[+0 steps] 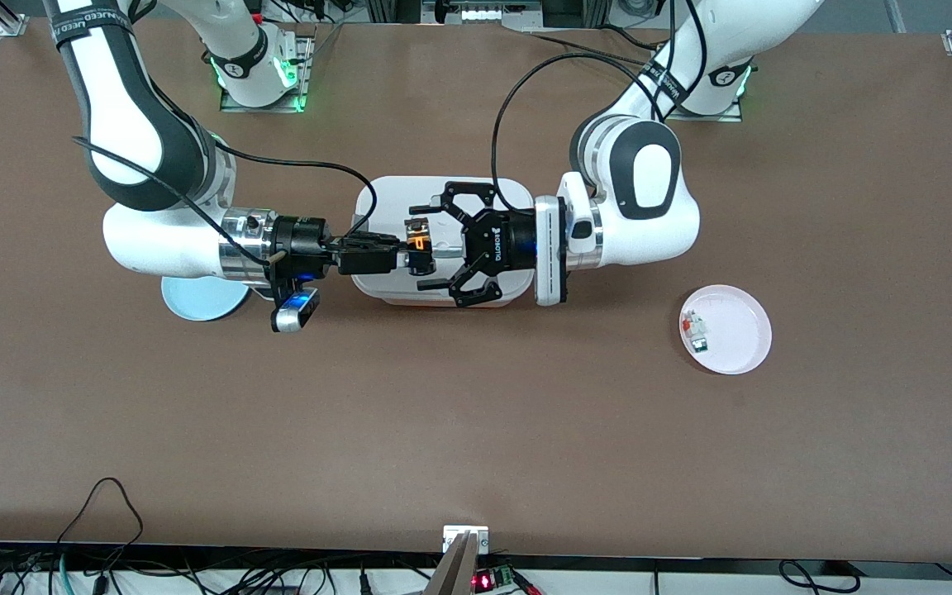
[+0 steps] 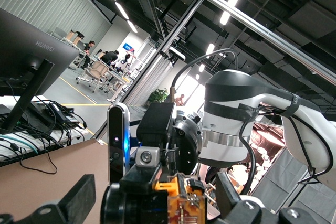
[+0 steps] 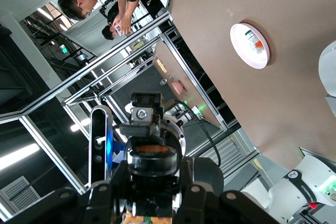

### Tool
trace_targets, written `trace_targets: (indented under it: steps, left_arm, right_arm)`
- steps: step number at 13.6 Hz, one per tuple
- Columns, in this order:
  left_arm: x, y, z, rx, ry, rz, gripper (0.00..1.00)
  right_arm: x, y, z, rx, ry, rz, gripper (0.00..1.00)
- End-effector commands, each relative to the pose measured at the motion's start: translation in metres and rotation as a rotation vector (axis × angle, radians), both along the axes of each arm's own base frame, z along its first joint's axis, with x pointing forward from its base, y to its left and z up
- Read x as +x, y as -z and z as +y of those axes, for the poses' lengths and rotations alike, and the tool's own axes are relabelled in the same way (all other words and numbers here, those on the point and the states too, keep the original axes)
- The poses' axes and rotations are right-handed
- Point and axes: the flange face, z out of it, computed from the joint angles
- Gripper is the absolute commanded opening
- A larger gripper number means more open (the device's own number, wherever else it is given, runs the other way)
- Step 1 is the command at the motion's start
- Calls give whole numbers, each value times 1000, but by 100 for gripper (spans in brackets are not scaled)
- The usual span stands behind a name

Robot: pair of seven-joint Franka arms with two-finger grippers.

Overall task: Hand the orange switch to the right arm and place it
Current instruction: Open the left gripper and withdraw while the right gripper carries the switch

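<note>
Handover done: my right gripper (image 1: 410, 252) clamps the switch (image 1: 418, 241) over the tray (image 1: 377, 198). My left gripper (image 1: 443, 244) stands spread wide, holding nothing. Placing remains.

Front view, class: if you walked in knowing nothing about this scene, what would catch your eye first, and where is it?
Two grippers meeting over the white tray mid-table: the right gripper is shut on the orange switch, and the left gripper stands open around it. Next comes the pink plate with small coloured pieces, toward the left arm's end and nearer the front camera. A blue plate peeks out under the right arm.
</note>
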Motion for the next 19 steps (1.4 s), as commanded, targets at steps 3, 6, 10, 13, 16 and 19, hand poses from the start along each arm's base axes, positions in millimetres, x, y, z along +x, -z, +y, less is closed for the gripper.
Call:
trace_targets:
  steps: [3,6,10,13,16,19]
  left_arm:
    - [21,-9,38,-76,43,59,100]
    - [38,-11,79,51,148,69,100]
    - [39,-13,117,305,289,109,100]
    - [29,2,144,536,411,231,100]
    - [28,9,180,775,406,465,100]
    - [22,6,200,1138,320,640,100]
  right_arm:
    - [0,-7,-14,-62,-27,-63,7]
    - [2,-7,-43,-257,-184,-193,7]
    - [-6,6,-107,-526,-616,-587,7]
    - [-9,23,-157,-645,-972,-845,7]
    - [-14,33,-202,-699,-1219,-993,7]
    - [-23,60,-251,-690,-1402,-1167,6]
